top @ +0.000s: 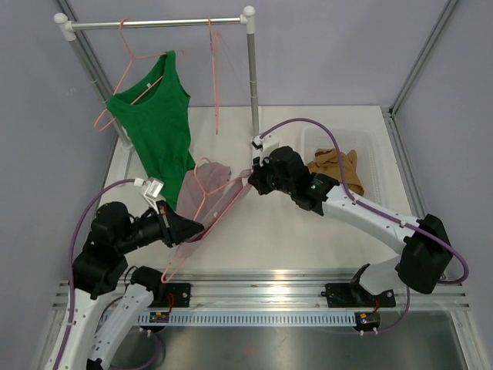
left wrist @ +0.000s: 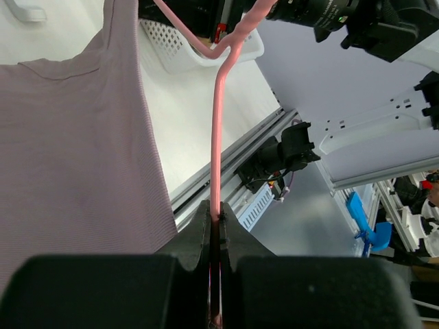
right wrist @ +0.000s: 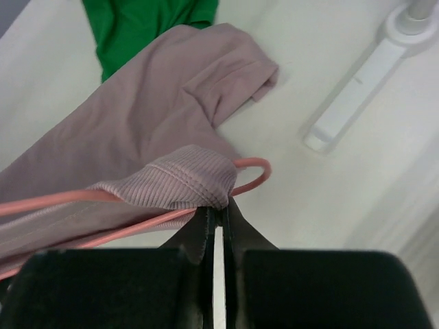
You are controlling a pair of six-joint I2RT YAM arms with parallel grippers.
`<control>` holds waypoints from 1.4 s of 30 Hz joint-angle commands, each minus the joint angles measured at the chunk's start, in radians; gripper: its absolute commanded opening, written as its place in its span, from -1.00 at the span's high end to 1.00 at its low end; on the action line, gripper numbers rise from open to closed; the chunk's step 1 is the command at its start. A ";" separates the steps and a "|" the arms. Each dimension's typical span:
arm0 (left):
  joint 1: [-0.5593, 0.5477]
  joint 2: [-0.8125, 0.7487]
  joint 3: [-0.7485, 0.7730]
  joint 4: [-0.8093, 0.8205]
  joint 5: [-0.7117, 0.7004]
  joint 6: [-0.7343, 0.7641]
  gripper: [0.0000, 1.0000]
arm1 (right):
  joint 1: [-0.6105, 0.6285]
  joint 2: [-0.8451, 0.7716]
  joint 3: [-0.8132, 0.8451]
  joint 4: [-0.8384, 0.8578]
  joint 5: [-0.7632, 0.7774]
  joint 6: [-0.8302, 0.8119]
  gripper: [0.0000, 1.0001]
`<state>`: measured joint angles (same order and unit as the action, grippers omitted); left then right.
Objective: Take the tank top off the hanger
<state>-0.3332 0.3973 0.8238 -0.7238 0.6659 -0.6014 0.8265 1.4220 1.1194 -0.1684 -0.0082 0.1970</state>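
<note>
A mauve ribbed tank top (top: pixel 202 187) hangs on a pink wire hanger (top: pixel 192 239) held low over the table between my arms. My left gripper (top: pixel 194 229) is shut on the hanger's wire (left wrist: pixel 217 137), with the top's cloth (left wrist: pixel 75 157) to its left. My right gripper (top: pixel 251 179) is shut on the top's ribbed strap (right wrist: pixel 175 184), right at the hanger's end loop (right wrist: pixel 254 175). The rest of the top (right wrist: pixel 137 130) trails off to the left below it.
A green tank top (top: pixel 158 123) hangs on another pink hanger from the rail (top: pixel 154 23) at the back left. A bare pink hanger (top: pixel 216 73) hangs beside it. A white basket (top: pixel 362 154) with a tan garment (top: pixel 339 169) stands right. The rail's post (top: pixel 252 77) stands behind my right gripper.
</note>
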 commanded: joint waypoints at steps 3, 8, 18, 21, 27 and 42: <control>-0.004 0.046 0.064 -0.061 0.040 0.126 1.00 | -0.009 -0.003 0.097 -0.058 0.341 -0.013 1.00; -0.004 0.028 0.135 -0.129 0.081 0.215 1.00 | -0.111 0.014 0.164 -0.143 0.384 0.021 1.00; -0.004 -0.095 0.088 0.286 0.112 0.066 1.00 | -0.199 -0.135 0.120 -0.157 -0.101 0.068 1.00; -0.003 -0.184 -0.004 0.557 -0.027 -0.024 1.00 | -0.199 -0.250 0.066 -0.111 -0.334 0.107 1.00; -0.003 -0.137 -0.120 1.003 -0.267 -0.080 1.00 | -0.198 -0.417 0.054 -0.066 -0.718 0.212 1.00; -0.007 0.250 0.193 0.999 -0.365 -0.003 1.00 | -0.077 -0.417 0.022 -0.293 -0.520 0.160 1.00</control>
<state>-0.3351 0.6857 0.9192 0.3271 0.3740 -0.6689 0.6880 0.9794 1.1893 -0.4271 -0.6498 0.3779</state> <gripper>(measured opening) 0.026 0.030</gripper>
